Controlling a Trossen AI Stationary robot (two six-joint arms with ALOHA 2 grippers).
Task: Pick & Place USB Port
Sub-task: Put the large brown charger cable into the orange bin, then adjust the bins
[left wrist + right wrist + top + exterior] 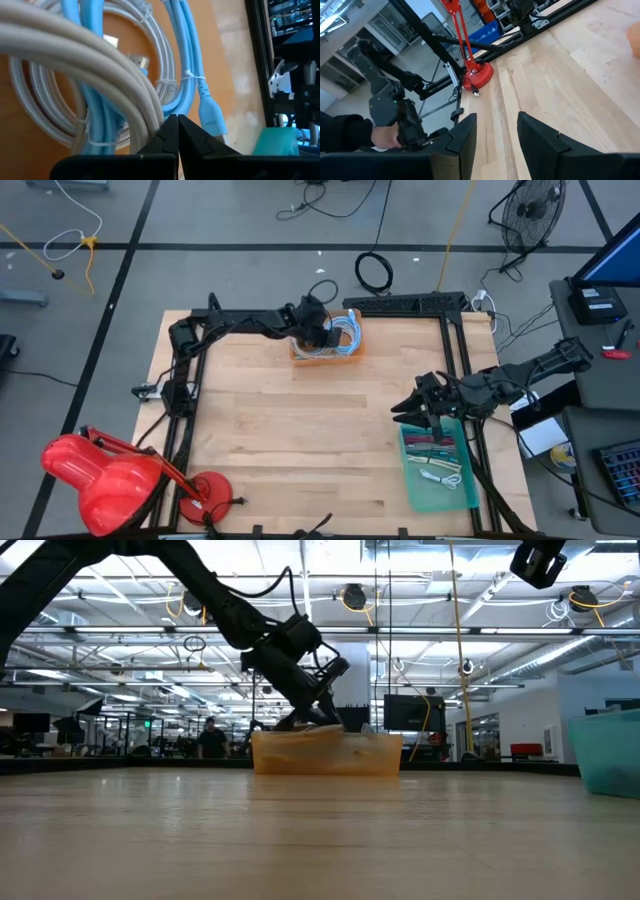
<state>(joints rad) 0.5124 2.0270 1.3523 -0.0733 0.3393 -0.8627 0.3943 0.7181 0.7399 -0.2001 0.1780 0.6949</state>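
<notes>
An orange bin [300,356] [325,755] near the table's far edge holds coiled light-blue cables [187,75] and grey-white cables [75,55] with USB plugs. My left gripper [318,330] [177,131] reaches down into this bin, its fingers shut among the coils. A teal bin [445,485] [605,755] at the table's right near side holds a few more cables. My right gripper [428,415] [497,132] hovers open above the far end of the teal bin and touches nothing. My left gripper comes slanting down from above into the orange bin. Its shut fingertips [167,132] lie against the grey-white cable coil [142,107] where it crosses the blue one. I cannot tell whether any strand is pinched between them.
A red desk lamp [110,475] [477,75] stands at the table's near left corner. Black frame rails [455,360] run along the left, right and far sides. Bare wood [300,430] lies between the two bins. A person's hand shows beyond the table in the right wrist view.
</notes>
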